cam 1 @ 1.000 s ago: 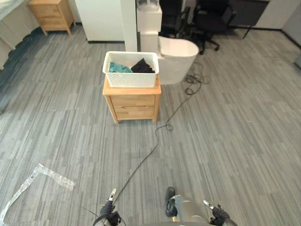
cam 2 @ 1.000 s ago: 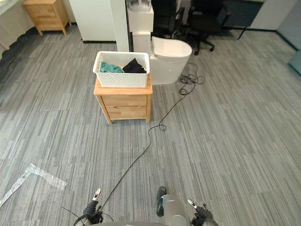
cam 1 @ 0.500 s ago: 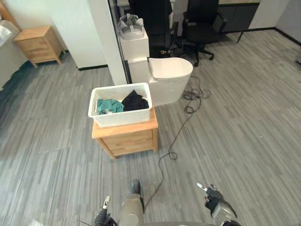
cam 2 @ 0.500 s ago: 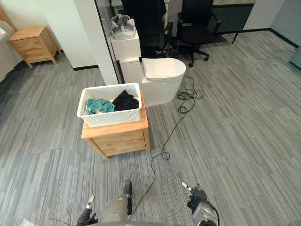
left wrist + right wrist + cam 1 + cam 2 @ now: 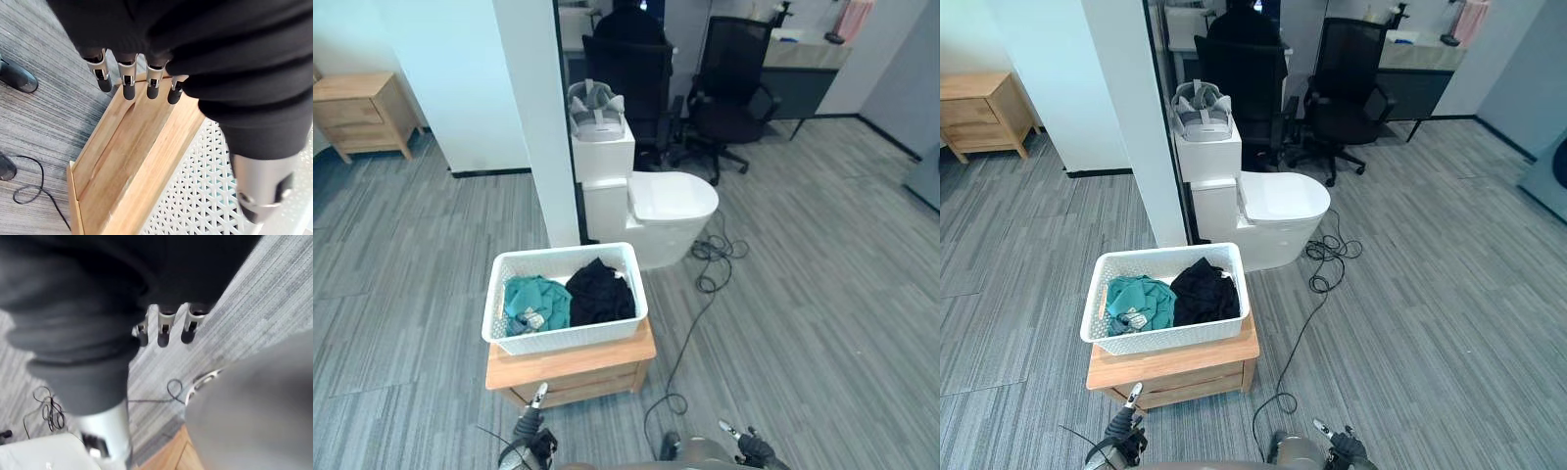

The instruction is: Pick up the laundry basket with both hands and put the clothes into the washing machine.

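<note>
A white lattice laundry basket (image 5: 570, 338) stands on a low wooden nightstand (image 5: 573, 370) just in front of me. Inside lie a teal garment (image 5: 536, 301) and a black one (image 5: 600, 294). My left hand (image 5: 534, 423) shows at the bottom edge, below the nightstand's front. In its wrist view the fingers (image 5: 128, 81) hang straight, short of the nightstand's drawer front (image 5: 127, 156), with the basket wall (image 5: 205, 196) beside it. My right hand (image 5: 751, 448) is low at the bottom right, fingers (image 5: 166, 325) relaxed over the floor, holding nothing.
A white toilet (image 5: 666, 211) stands behind the basket, with a headset (image 5: 597, 108) on its cistern and a white pillar (image 5: 533, 117) beside it. A cable (image 5: 705, 284) trails over the floor to the right. Black office chairs (image 5: 729, 88) stand farther back, and another nightstand (image 5: 357, 108) far left.
The whole picture has shifted: the camera has come closer, and the basket and nightstand now sit low and near. Both hands stay at the bottom edge.
</note>
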Robot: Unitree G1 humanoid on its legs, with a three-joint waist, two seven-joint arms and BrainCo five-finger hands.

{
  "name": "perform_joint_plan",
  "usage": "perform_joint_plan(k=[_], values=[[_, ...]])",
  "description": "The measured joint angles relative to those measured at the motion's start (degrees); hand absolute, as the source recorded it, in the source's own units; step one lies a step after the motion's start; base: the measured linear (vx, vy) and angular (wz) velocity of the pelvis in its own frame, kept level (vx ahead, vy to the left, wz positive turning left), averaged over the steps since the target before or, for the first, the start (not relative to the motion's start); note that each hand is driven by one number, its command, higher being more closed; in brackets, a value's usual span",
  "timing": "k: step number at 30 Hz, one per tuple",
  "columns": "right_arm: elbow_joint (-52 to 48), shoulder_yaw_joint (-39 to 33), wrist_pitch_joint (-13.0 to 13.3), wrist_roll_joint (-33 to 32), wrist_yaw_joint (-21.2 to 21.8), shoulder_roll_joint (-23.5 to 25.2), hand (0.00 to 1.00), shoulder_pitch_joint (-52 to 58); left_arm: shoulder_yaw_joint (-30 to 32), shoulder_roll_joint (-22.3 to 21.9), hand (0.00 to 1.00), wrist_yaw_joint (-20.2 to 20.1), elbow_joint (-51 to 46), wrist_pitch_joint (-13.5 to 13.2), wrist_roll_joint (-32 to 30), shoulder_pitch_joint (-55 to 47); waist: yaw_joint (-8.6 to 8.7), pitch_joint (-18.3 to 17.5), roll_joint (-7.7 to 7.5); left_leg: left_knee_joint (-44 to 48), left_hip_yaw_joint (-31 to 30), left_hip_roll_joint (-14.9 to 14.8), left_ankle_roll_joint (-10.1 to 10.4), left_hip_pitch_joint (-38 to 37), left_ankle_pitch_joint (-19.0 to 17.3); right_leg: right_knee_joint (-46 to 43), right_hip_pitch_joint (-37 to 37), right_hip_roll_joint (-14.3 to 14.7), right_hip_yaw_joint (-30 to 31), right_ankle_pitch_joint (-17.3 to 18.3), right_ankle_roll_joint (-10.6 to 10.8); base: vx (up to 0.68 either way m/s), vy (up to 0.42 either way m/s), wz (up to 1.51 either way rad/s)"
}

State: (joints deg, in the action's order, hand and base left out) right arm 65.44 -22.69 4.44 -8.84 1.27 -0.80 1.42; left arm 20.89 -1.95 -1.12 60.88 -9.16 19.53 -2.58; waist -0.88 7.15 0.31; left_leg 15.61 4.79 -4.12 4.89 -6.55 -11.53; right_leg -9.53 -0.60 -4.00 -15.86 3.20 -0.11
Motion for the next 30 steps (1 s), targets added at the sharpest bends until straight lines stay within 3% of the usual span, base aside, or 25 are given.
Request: perform_joint_plan(k=[1,3,5,7,9,11,12,15,16,17,23,26,30], values=[[-0.1,0.3,0.0,-0.1,0.0,0.0,0.00,0.0,0.0,0.0,0.00,0.0,-0.1,0.0,0.0,0.0,0.02,0.0,0.00,2.4,0.0,-0.2,0.5,1.0,-0.3,0.2,0.4,0.0,-0.3,0.2,0.0,0.19,-0.134,0.36],[-1.7,0.8,0.1,-0.1,-0.3,-0.2,0.00,0.1,0.0,0.0,0.00,0.0,-0.9,-0.1,0.0,-0.5,-0.45,0.3,0.42,20.5,0.3,-3.5,2.0,8.4,-1.3,1.4,3.5,1.3,-1.8,1.0,-0.7,0.17,-0.100,0.21],[-1.8,1.2,0.2,-0.1,-1.1,-0.1,0.00,-1.2,0.0,0.2,0.00,0.0,-0.7,0.0,0.0,-0.8,-0.31,0.3,0.85,24.3,1.9,-6.6,1.4,10.7,-1.6,2.7,4.5,1.9,-1.7,1.1,-0.9,0.09,-0.013,-0.09],[-2.1,1.1,0.5,-0.8,-1.7,0.1,0.00,-2.2,0.0,0.5,0.00,0.4,-0.6,0.0,0.1,-1.0,-0.24,0.3,0.74,18.3,3.0,-10.9,0.4,10.6,-2.0,3.5,4.8,1.6,-1.2,1.4,-0.1,0.05,0.028,-0.09],[-2.8,1.1,0.6,-1.4,-2.5,0.2,0.00,-2.0,0.2,0.7,0.00,1.1,-0.6,-0.1,0.3,-1.0,-0.25,0.2,0.49,9.3,1.8,-13.0,0.5,9.7,-1.6,3.1,4.5,0.4,-1.0,1.4,1.2,0.10,0.188,0.02],[-3.1,0.7,1.2,-2.7,-2.8,-0.4,0.00,-2.0,1.4,0.3,0.00,1.8,-0.3,-0.1,1.4,-1.5,-0.11,-0.7,1.30,0.0,-0.3,-12.8,1.6,7.8,4.7,2.2,2.9,-0.9,-0.1,1.4,3.2,0.13,0.345,-0.12],[-3.2,0.5,1.5,-3.4,-3.4,-1.3,0.00,-1.9,1.5,0.2,0.00,2.6,0.9,-0.2,2.3,-2.4,0.08,-1.6,2.52,-3.9,0.1,-12.3,4.9,6.2,6.4,2.8,2.7,-1.1,0.7,0.6,4.8,0.12,0.337,-0.15],[-7.2,0.4,1.6,-5.1,-3.9,-0.1,0.00,-0.5,1.6,2.4,0.00,2.9,1.2,-0.2,2.6,-3.1,0.00,-2.2,-0.12,-11.0,2.7,-8.0,4.6,3.9,6.6,6.2,2.3,-4.6,2.0,-2.0,7.5,0.06,0.269,-0.16],[-14.6,0.4,1.5,-6.1,-4.7,1.2,0.00,1.6,2.0,3.7,0.00,2.9,-0.1,-0.2,2.6,-5.4,0.07,-2.3,-1.00,-12.3,4.4,-6.0,4.2,2.8,6.9,7.7,2.4,-6.3,3.5,-3.2,8.4,0.03,0.216,-0.36],[-18.1,0.5,1.6,-6.3,-4.9,1.5,0.00,2.6,2.2,4.0,0.00,2.9,-1.0,-0.2,2.6,-6.4,0.12,-2.8,-1.78,-12.9,5.3,-5.5,4.2,2.0,6.9,7.9,2.4,-6.7,4.2,-3.4,8.5,0.03,0.220,-0.53],[-49.3,-3.8,3.7,-1.5,-8.0,0.5,0.00,10.5,7.3,5.7,0.00,2.5,-19.2,-1.3,5.2,-14.3,0.13,-4.2,-1.38,-15.8,7.7,-3.9,3.0,1.0,7.0,8.8,1.2,-7.7,6.3,-4.0,9.5,-0.01,0.046,-0.19],[-57.4,-6.2,4.6,1.9,-8.9,-1.7,0.00,10.2,9.2,6.6,0.00,2.3,-26.3,-1.5,5.1,-15.4,0.17,-4.5,-0.92,-16.9,8.0,-3.9,3.0,1.0,7.0,9.5,1.0,-7.5,6.6,-4.1,9.3,0.00,-0.005,-0.07],[-61.6,-6.7,6.4,5.0,-8.6,-5.6,0.00,8.2,12.8,12.1,0.00,2.3,-34.8,-2.7,4.7,-15.2,0.19,-4.6,-0.87,-16.7,7.7,-4.1,3.0,1.8,7.1,9.9,0.3,-7.2,6.8,-4.4,9.6,0.06,-0.005,0.00]])
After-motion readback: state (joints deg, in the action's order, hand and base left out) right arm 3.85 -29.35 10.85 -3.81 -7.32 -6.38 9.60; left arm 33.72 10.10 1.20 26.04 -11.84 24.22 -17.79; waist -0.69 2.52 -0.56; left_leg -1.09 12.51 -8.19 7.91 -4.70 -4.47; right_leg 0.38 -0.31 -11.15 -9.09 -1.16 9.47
